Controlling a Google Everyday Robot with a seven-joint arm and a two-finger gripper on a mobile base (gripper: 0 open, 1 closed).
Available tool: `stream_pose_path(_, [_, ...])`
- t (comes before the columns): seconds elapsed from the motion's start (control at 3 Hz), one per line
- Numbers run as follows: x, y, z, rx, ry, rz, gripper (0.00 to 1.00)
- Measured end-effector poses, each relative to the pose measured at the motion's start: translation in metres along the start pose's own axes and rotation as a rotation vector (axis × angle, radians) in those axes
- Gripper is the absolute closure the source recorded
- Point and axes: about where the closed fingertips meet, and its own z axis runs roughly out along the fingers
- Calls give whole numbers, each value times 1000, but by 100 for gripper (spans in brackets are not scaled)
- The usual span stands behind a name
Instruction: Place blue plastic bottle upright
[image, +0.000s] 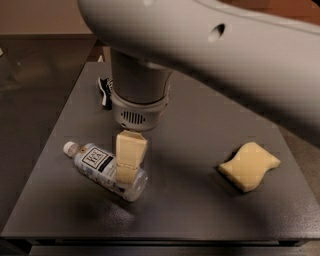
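The blue plastic bottle lies on its side on the dark table, at the front left. Its white cap points to the upper left and its base to the lower right. My gripper hangs from the big grey arm and reaches down over the base half of the bottle. Its cream tip overlaps the bottle just right of the label. I cannot tell whether it touches the bottle.
A yellow sponge lies at the right of the table. A dark blue snack bag at the back is mostly hidden behind the arm. The table's front edge is near the bottom of the view.
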Motion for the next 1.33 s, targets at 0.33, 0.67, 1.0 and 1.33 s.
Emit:
stream_pose_path(0.33, [-31, 10, 22, 9, 32, 45, 0])
stream_pose_path(0.67, [-54, 20, 39, 4, 60, 78, 0])
stream_pose_path(1.0, [-73, 27, 51, -15, 88, 100, 0])
stream_pose_path(1.33, [-78, 24, 64, -26, 109, 150, 0])
